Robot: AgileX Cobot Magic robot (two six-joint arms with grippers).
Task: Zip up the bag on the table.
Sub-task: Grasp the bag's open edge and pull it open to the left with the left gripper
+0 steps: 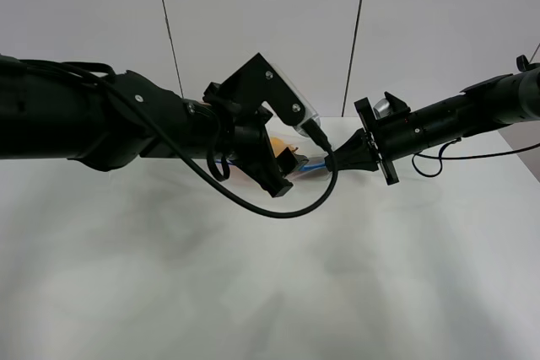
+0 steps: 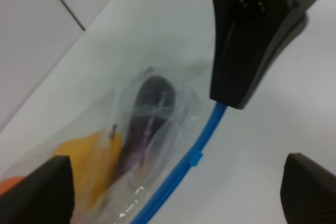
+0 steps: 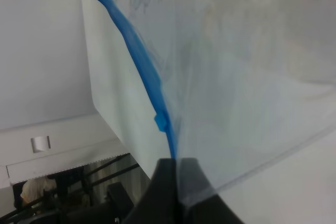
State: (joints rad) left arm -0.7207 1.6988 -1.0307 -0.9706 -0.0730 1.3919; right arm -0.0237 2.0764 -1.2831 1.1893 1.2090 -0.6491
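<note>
Hiding most of the bag is the left arm.

The bag is thin clear plastic, glossy and crinkled, catching soft highlights along its folds. Its zipper strip is smooth blue plastic with a dull sheen. Through the film the eggplant shows a shiny purple skin and the pear a smooth, waxy yellow one. The table is plain white, smooth and matt. The left gripper and the right gripper look like hard matt black plastic; the cable has a smooth, rubbery black jacket
</note>
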